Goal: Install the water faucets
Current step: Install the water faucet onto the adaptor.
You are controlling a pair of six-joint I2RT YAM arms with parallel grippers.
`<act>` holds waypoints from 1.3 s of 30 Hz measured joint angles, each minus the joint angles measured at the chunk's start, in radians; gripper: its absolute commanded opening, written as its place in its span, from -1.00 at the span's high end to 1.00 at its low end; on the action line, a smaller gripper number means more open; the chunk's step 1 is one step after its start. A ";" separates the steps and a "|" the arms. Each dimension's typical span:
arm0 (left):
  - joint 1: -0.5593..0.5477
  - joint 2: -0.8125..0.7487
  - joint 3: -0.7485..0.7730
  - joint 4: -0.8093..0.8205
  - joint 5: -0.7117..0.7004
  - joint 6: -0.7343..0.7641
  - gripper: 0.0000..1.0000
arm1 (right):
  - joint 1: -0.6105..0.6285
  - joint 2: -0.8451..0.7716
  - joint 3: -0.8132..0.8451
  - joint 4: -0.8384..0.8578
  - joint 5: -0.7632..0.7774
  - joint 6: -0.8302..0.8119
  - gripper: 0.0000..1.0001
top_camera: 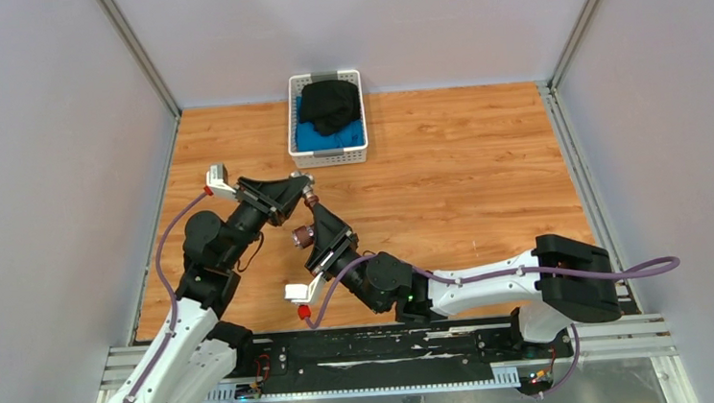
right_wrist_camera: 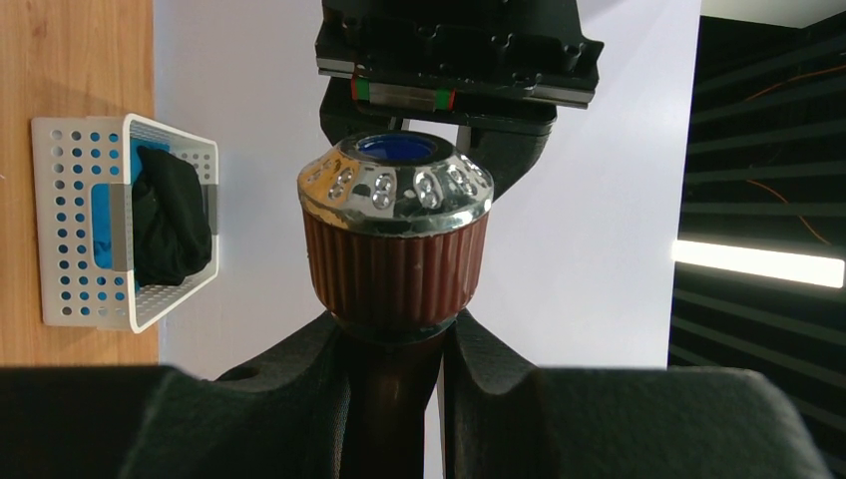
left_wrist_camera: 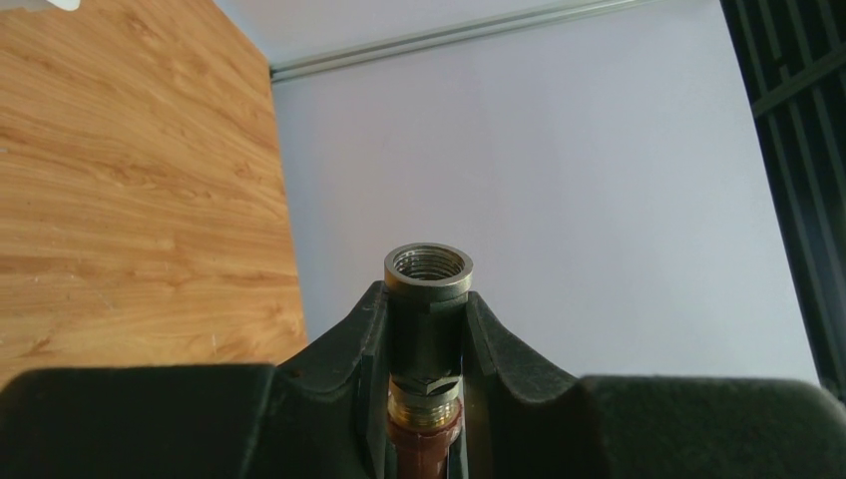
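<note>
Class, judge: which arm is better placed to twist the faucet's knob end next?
Right, probably: the right claw grips the faucet just below its knob; the left claw holds the threaded end.

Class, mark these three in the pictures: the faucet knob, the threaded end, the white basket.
faucet knob [right_wrist_camera: 394, 264]: right wrist view, ribbed reddish-brown side.
threaded end [left_wrist_camera: 429, 288]: left wrist view, front of the rim.
white basket [top_camera: 329, 158]: top external view, near wall.

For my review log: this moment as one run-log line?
left pincer: shut on threaded silvery end of dark reddish-brown metal faucet | right pincer: shut under its blue-marked knob | white perforated basket: far table edge
</note>
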 measured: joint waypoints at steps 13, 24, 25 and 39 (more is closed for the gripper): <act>0.001 0.013 0.017 -0.035 0.015 0.052 1.00 | 0.000 0.000 0.037 -0.086 0.041 0.056 1.00; 0.006 0.003 0.041 -0.082 0.010 0.082 1.00 | 0.000 0.015 0.048 -0.068 0.047 0.071 1.00; 0.006 0.003 0.041 -0.082 0.010 0.083 1.00 | 0.000 0.019 0.048 -0.058 0.047 0.070 1.00; 0.009 -0.046 0.040 -0.068 -0.018 0.066 1.00 | 0.001 0.058 0.048 0.097 0.020 0.095 1.00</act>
